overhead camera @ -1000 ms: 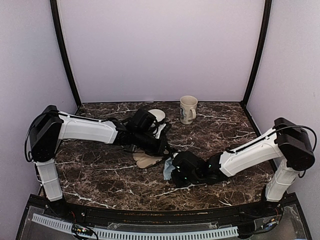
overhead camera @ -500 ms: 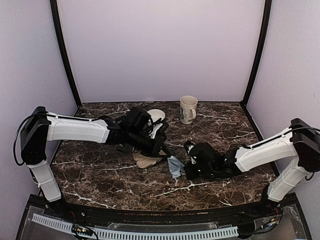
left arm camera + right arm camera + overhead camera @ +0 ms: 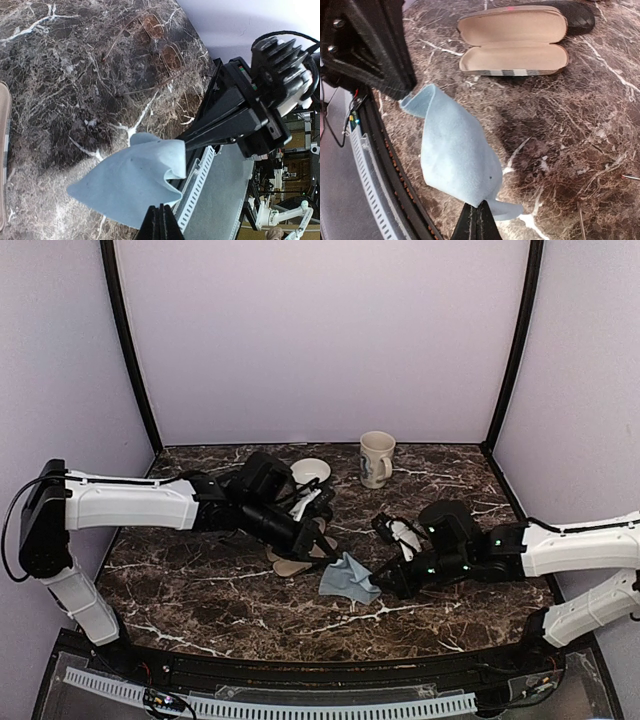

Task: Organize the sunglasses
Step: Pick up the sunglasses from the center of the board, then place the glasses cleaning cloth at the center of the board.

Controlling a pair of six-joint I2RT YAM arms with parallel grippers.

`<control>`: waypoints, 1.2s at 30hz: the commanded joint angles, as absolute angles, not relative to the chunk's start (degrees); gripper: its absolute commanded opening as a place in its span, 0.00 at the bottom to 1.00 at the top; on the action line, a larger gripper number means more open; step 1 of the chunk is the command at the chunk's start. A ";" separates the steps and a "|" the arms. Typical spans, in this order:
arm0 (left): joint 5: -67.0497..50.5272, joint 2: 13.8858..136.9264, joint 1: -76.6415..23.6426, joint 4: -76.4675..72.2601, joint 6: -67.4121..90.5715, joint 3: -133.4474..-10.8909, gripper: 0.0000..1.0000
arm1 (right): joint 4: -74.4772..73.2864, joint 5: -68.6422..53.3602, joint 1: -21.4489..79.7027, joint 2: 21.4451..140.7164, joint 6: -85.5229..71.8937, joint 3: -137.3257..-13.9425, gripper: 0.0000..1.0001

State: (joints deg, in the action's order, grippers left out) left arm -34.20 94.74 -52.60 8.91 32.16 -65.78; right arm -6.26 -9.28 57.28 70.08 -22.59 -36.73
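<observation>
The sunglasses [image 3: 161, 43], with brownish teardrop lenses and a thin wire frame, lie folded open on the dark marble; I cannot make them out in the top view. A light blue cloth [image 3: 348, 580] hangs in folds between my two grippers. My left gripper [image 3: 330, 552] is shut on one corner of the cloth [image 3: 134, 186]. My right gripper [image 3: 380, 586] is shut on the opposite corner of the cloth [image 3: 456, 150]. The brown striped case [image 3: 512, 42] lies open, beige inside, just beyond the cloth.
The black checkered case [image 3: 575, 14] lies behind the open case. A cream mug [image 3: 376, 458] and a white bowl [image 3: 313, 470] stand at the back of the table [image 3: 200, 590]. The table's front edge is close below the cloth.
My right gripper has pulled to the right, away from the left gripper. The cloth, bunched between them before, still hangs in folds.
</observation>
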 commanded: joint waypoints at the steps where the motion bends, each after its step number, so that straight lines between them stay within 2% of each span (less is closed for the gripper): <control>1: -35.78 89.70 -53.59 10.70 32.96 -63.53 0.00 | -12.68 -17.91 56.12 64.58 -19.64 -37.32 0.00; 6: -34.56 88.82 -53.61 10.91 33.18 -61.10 0.00 | -15.13 -19.58 54.13 64.88 -19.86 -36.76 0.00; 13: -32.72 90.30 -53.70 7.67 34.36 -57.05 0.00 | -12.16 -23.15 51.86 71.21 -21.03 -35.68 0.00; 20: -26.28 96.91 -52.66 2.89 32.00 -58.63 0.00 | -9.08 -25.44 46.34 81.51 -22.06 -39.08 0.00; 25: -24.93 104.89 -51.94 -0.11 30.55 -64.85 0.00 | -9.12 -24.91 42.69 90.10 -21.08 -43.31 0.00; 36: -18.27 109.66 -51.68 1.74 27.02 -70.72 0.00 | -14.68 -17.26 39.07 93.88 -18.59 -49.74 0.19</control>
State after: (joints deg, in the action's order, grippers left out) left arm -21.34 108.97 -51.90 1.30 29.54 -68.47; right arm -12.36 -21.52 40.12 93.45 -19.81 -47.53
